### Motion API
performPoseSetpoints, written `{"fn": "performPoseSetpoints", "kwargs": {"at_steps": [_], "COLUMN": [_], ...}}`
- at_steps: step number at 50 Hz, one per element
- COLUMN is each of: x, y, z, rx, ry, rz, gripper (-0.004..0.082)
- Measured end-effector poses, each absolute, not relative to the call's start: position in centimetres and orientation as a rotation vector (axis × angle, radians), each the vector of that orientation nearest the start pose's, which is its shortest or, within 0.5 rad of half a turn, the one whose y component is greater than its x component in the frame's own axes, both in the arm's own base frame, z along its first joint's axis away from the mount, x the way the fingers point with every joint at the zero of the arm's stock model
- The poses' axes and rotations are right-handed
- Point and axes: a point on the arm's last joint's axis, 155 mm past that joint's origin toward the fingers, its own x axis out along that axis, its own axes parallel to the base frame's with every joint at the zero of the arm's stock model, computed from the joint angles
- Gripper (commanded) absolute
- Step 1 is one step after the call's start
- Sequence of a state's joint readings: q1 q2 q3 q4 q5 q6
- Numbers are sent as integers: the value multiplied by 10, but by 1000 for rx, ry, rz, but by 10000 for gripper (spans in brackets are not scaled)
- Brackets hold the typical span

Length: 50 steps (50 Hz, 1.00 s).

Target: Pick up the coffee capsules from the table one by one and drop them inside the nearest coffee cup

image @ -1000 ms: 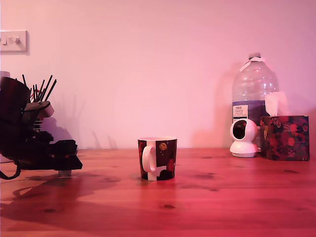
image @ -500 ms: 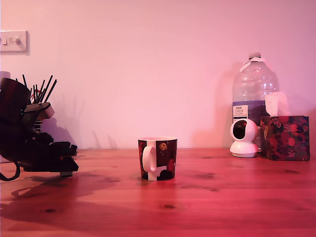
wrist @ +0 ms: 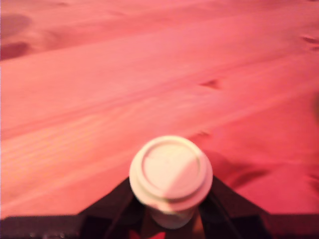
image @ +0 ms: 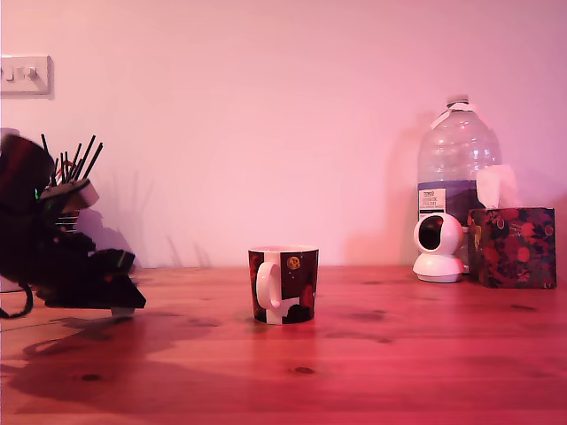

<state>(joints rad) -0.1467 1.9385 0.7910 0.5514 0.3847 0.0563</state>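
Room: pale wall (image: pixel 266 106) washed in pink light, with a switch plate (image: pixel 24 73) high at the exterior view's left.
Table (image: pixel 372 363): reddish-brown wood planks with dark knots, running across the whole exterior view.
Far left of the exterior view: black arm (image: pixel 40 248), low over the table and casting a broad shadow on the wood; thin black sticks (image: pixel 73 159) rise behind it.
Gripper (image: pixel 120 297): at the arm's lower end, just above the table, well apart from the cup.
Jaws: clenched on a capsule; in the wrist view the dark fingers (wrist: pixel 117 201) flank the pod on both sides.
Capsule (wrist: pixel 171 174): pale whitish pod with a round ribbed top facing the wrist camera, held in the gripper over bare wood; in the exterior view only a small pale bit shows under the gripper.
Middle of the exterior view: cup (image: pixel 283 284), upright on the table, dark with red and gold round motifs, white rim, white handle turned towards the camera. I cannot see inside it.
Right of the exterior view: large clear bottle (image: pixel 456 168) with a label, against the wall.
In front of the bottle: small white round camera (image: pixel 438 246) on the table.
Far right of the exterior view: dark floral tissue box (image: pixel 511 247), a white tissue poking from its top.
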Motion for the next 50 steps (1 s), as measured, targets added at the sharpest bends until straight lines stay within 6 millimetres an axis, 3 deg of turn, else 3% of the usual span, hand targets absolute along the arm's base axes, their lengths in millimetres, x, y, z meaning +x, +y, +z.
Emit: {"fn": "performPoseSetpoints", "kwargs": {"at_steps": [11, 24, 39, 50], "x": [439, 415, 391, 371], "y": [-148, -172, -206, -223], "z": [42, 49, 91, 83], "rx": [23, 51, 83, 105], "ry": [592, 647, 589, 642], "rz": [-571, -636, -723, -775], "gripper": [210, 211, 211, 211]}}
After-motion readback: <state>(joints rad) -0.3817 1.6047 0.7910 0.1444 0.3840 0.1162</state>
